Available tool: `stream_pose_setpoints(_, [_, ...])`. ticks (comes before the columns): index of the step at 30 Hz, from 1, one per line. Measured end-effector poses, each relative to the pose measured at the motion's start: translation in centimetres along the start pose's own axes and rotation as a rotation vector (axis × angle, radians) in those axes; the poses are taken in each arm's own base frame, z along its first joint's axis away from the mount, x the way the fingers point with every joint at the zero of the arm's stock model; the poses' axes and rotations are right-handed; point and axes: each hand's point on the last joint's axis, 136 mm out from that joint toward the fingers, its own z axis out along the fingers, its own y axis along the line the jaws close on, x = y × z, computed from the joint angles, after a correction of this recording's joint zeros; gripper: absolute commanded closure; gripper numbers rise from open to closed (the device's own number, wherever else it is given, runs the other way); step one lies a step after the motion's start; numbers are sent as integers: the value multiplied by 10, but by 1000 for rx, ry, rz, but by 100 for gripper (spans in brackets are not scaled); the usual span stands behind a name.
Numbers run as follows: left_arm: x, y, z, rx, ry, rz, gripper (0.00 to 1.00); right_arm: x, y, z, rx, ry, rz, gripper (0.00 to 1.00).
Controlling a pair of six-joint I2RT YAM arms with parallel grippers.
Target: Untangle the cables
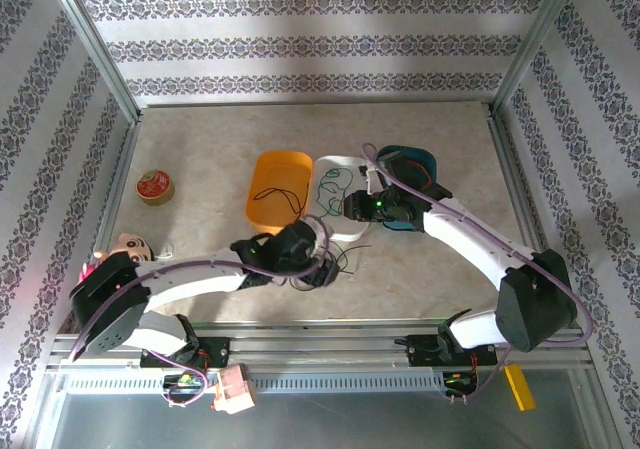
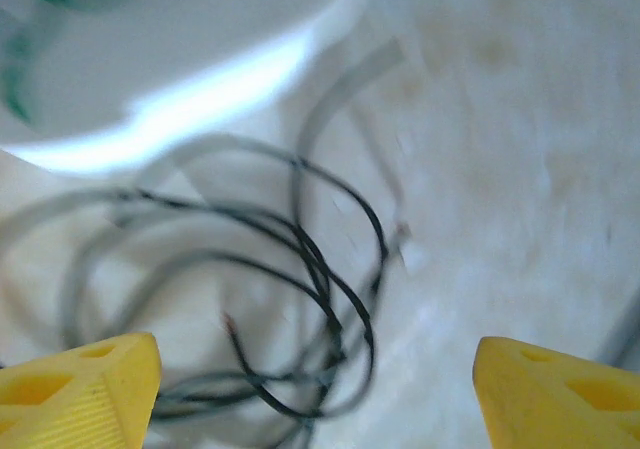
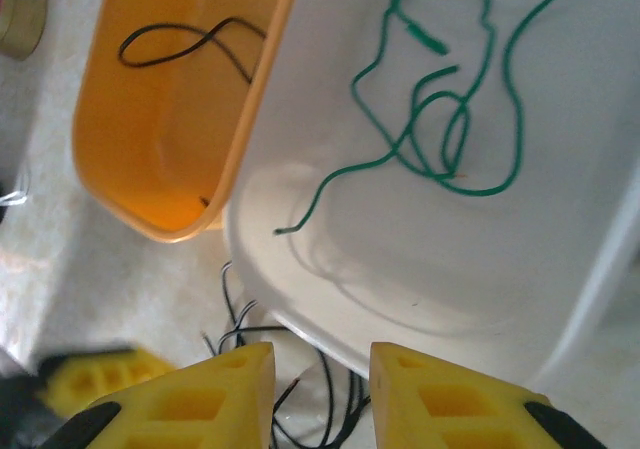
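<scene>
Six o'clock off the white tray (image 2: pixel 200 29), limp, light black cables (image 2: pixel 340 294) lie tangled under the left gripper (image 2: pixel 318 374), jaws wide and empty; pinch a free end, probably. Right gripper (image 3: pixel 322 369): narrowly parted, empty.

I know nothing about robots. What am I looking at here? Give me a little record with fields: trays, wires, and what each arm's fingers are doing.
orange tray: one black cable lying inside
white tray: green cable lying inside, loosely looped
table: black cable tangle beside the white tray's near rim
left fingers: wide apart above the tangle, nothing between them
right fingers: narrow gap, above the white tray's near edge, nothing seen gripped
other: dark tray partly behind the right arm; tape roll at far left
</scene>
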Motion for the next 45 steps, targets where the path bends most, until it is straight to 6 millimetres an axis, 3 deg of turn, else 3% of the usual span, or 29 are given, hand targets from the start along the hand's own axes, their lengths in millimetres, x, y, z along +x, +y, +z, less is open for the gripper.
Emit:
stream_pose_setpoints(4, [26,-8,22,-3,85,93,25,-10,-17,-8,29,-39,47,69])
stream_pose_setpoints(6, [28,-8,31,-21,98,127,26,-13,-23,-13,36,-55,62,69])
stream_pose_setpoints(17, [-22,-23,68,-52,17,231,28,-8,-39,-28,49,-87,98,70])
stream_pose_setpoints(23, [-26,-19,85,-94,39,237,34,-8,-39,-33,39,-98,101,70])
stream_pose_setpoints(32, [-22,-13,89,-135,93,238,82,-11,-42,-37,40,-112,109,71])
stream_pose_setpoints(37, [-24,-14,88,-135,101,239,99,-11,-41,-38,36,-112,108,71])
stream_pose_setpoints(42, [-27,-15,85,-132,94,238,100,-12,-41,-42,31,-125,110,71])
stream_pose_setpoints(45, [-35,-21,72,-108,63,234,96,-14,-43,-45,32,-133,116,71])
